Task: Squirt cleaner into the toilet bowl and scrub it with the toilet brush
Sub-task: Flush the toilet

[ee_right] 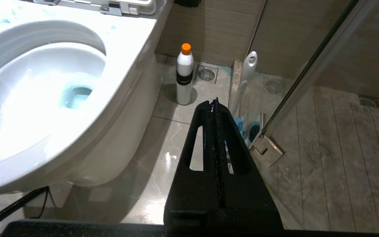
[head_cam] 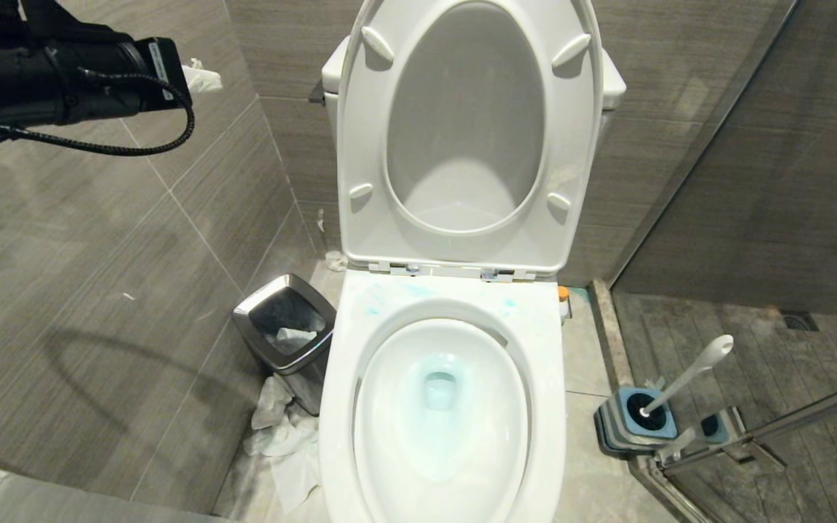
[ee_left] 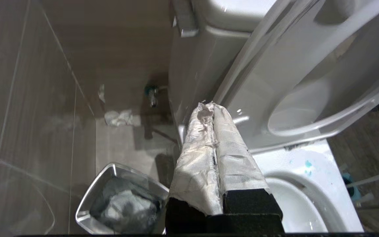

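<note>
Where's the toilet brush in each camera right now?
Head view: toilet brush lower right, standing in its holder.
Left wrist view: not identifiable.
Right wrist view: its handle rises just beyond the right gripper.
Shared landmark: toilet bowl.

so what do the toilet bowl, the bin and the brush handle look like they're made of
Toilet bowl: glossy white ceramic, judging by its hard glare. Bin: polished steel by the look, its rim mirror-bright. Toilet brush handle: probably smooth white plastic, moulded with a rounded tip.
</note>
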